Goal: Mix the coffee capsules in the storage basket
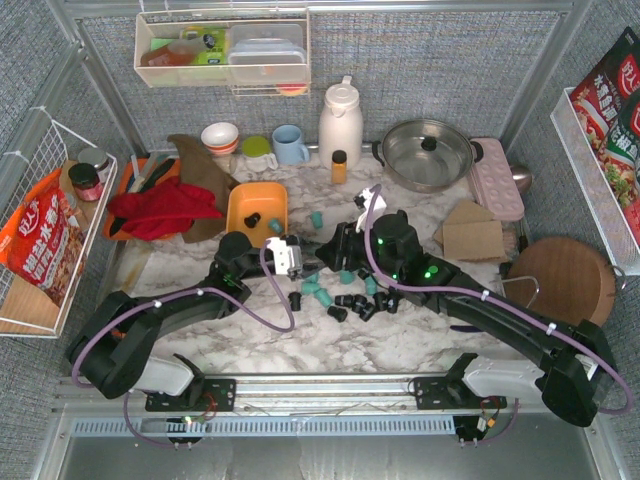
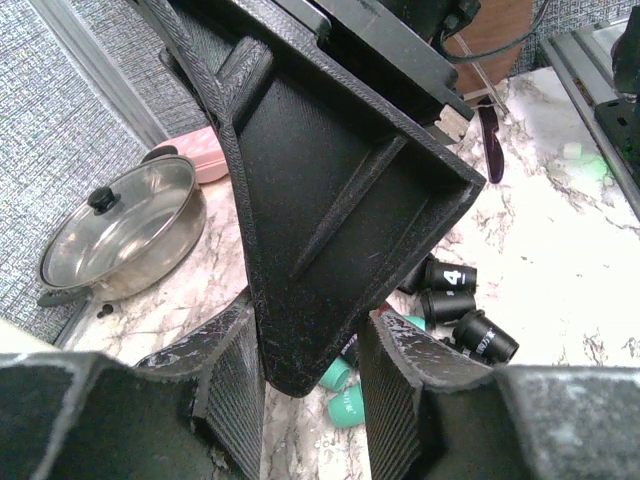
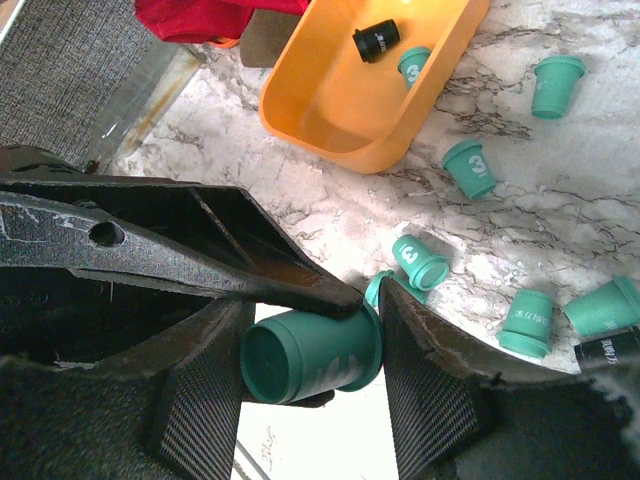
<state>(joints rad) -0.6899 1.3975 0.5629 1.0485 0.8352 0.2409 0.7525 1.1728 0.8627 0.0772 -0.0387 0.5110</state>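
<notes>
The orange storage basket (image 1: 240, 200) sits left of centre; in the right wrist view (image 3: 330, 110) it holds one black capsule (image 3: 377, 40) and one teal capsule (image 3: 414, 64). Several teal capsules (image 3: 468, 167) and black capsules (image 1: 352, 300) lie loose on the marble in front of it. My right gripper (image 1: 340, 250) (image 3: 310, 350) is shut on a teal capsule (image 3: 320, 362) lying sideways between its pads. My left gripper (image 1: 292, 258) (image 2: 310, 350) is shut on the same capsule, its fingers straddling a finger of the right gripper. Loose black capsules (image 2: 447, 275) and a teal capsule (image 2: 345, 405) show beyond it.
A red cloth (image 1: 160, 208) lies left of the basket. At the back stand a lidded steel pot (image 1: 428, 152), a white thermos (image 1: 340, 122), a blue mug (image 1: 290, 144) and a small orange bottle (image 1: 339, 166). A pink tray (image 1: 497, 178), cardboard (image 1: 472, 232) and a round wooden board (image 1: 565, 280) lie on the right.
</notes>
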